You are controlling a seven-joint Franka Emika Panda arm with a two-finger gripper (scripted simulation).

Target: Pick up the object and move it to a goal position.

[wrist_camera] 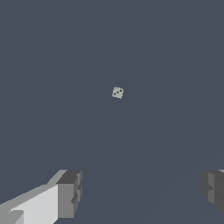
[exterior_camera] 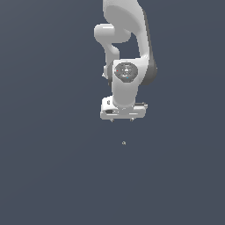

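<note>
Claw [exterior_camera: 121, 120] hanging off the end of the white Panda arm [exterior_camera: 127, 52], pointing down, and its two fingers are spread wide with nothing between them. The wrist view makes that plain: one grey finger pad [wrist_camera: 69, 193] on one side, the other finger [wrist_camera: 213, 189] far across on the other edge, open slate surface in the gap. In the exterior view only two short dark tips show under the pale hand body, so the spread reads far better from the wrist.

Now outward. The object [exterior_camera: 124, 143], a tiny pale grey speck with a darker centre, lies on the flat dark slate surface [exterior_camera: 52, 176] at about six o'clock from the claw in the exterior view, clear of the fingertips and not touching them. From the wrist camera the same object [wrist_camera: 117, 92] shows as a small pale roundish piece with a few dark dots on it, sitting roughly on the midline between the two fingers but well beyond them. It is far smaller than the claw.

The surface around it is plain and uniformly dark.
</note>
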